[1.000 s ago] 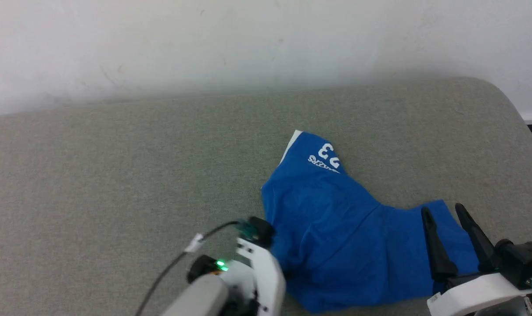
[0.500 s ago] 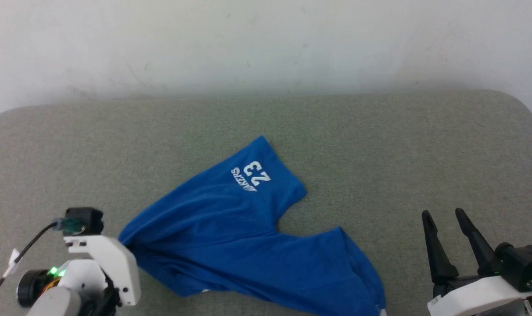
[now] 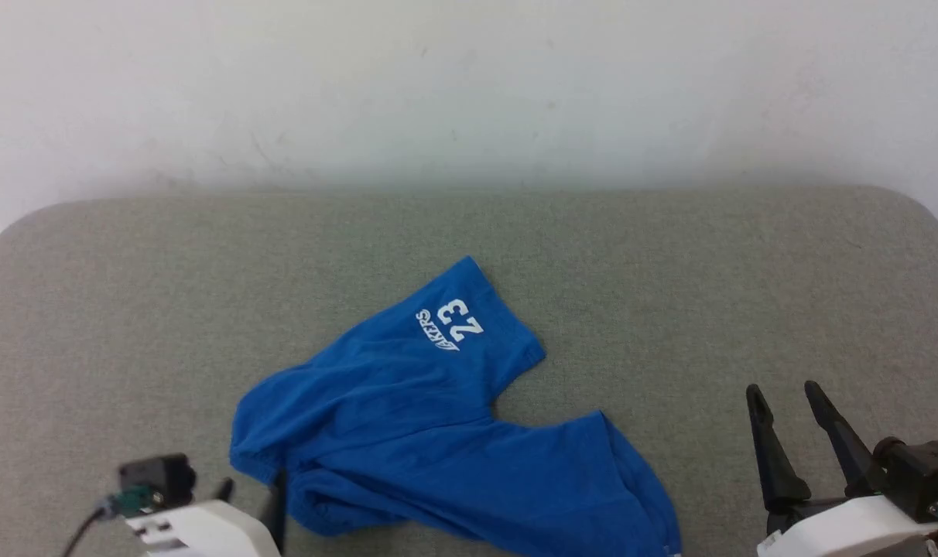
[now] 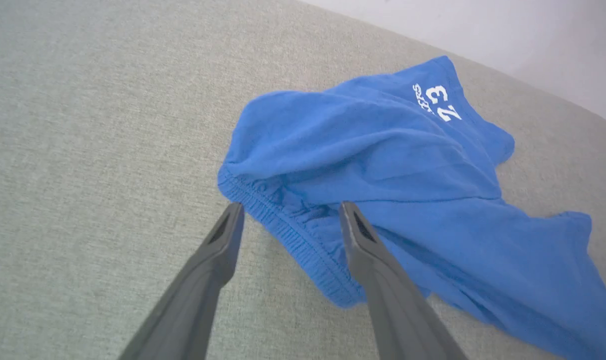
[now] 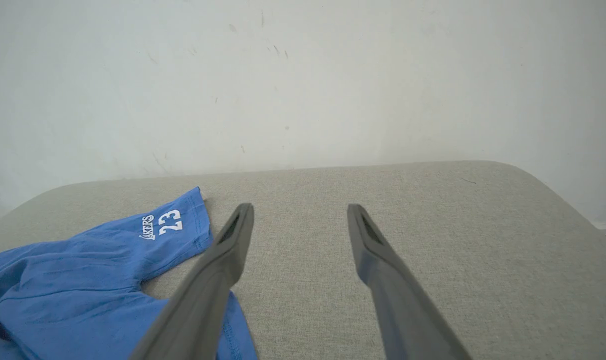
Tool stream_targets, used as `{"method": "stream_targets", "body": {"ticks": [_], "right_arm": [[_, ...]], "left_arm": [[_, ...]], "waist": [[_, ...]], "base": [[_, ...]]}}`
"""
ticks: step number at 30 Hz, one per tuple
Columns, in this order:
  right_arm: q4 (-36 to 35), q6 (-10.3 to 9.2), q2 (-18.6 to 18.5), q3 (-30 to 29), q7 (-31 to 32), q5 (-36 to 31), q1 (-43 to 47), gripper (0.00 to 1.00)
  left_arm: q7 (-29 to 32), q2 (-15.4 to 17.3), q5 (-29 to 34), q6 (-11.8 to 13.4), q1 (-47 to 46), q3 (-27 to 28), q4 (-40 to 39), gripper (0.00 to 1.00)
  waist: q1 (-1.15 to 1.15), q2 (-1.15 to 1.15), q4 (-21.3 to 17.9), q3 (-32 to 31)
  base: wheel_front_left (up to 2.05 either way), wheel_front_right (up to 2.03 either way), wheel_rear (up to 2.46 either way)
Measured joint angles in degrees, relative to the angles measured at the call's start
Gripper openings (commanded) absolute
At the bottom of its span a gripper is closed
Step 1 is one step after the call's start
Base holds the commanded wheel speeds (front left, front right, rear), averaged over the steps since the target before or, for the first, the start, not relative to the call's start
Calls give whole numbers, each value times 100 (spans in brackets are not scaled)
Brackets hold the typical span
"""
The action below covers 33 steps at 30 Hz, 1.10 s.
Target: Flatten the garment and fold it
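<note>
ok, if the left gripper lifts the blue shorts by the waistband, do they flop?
Likely floppy: the shorts lie in soft folds, so lifted legs would probably drape. Probably light: the cloth looks thin. The gathered waistband looks thickest, likely the surest bite for the left gripper; pushing may bunch them on the grey cushion.

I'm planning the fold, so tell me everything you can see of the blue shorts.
The shorts are bright blue, soft knit, lying rumpled on the grey fabric surface. One leg, with white lettering and "23", points away; the other trails right. The gathered waistband bunches at the left, between the fingers of the open left gripper.
</note>
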Motion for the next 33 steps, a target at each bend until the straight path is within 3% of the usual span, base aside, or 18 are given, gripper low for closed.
{"method": "stream_targets", "body": {"ticks": [5,14,16,17,20,26,33], "right_arm": [[-34,0,1,57,51,0,24,100],[-32,0,1,130,102,0,23,100],[-30,0,0,110,102,0,23,100],[-29,0,0,99,102,0,23,100],[-25,0,0,89,102,0,24,100],[9,0,-1,33,101,26,24,100],[33,0,0,-13,102,34,25,100]], "left_arm": [[463,-38,-131,-42,270,-313,-137,100],[631,-185,-489,-457,18,-446,777,100],[554,-244,-575,-584,-91,-435,853,29],[512,-267,-617,-650,-140,-436,882,0],[427,-270,-666,-789,-228,-444,927,0],[202,-91,-468,-775,-304,-337,503,0],[604,541,-126,-342,-283,-88,-713,0]], "waist": [[0,0,89,-79],[0,0,-5,-83],[0,0,-46,-71],[0,0,-63,-65],[0,0,-102,-47],[1,0,-107,-62],[1,0,-83,-110]], "base": [[0,0,0],[0,0,0],[0,0,0],[0,0,0],[0,0,0],[0,0,0],[0,0,0]]}}
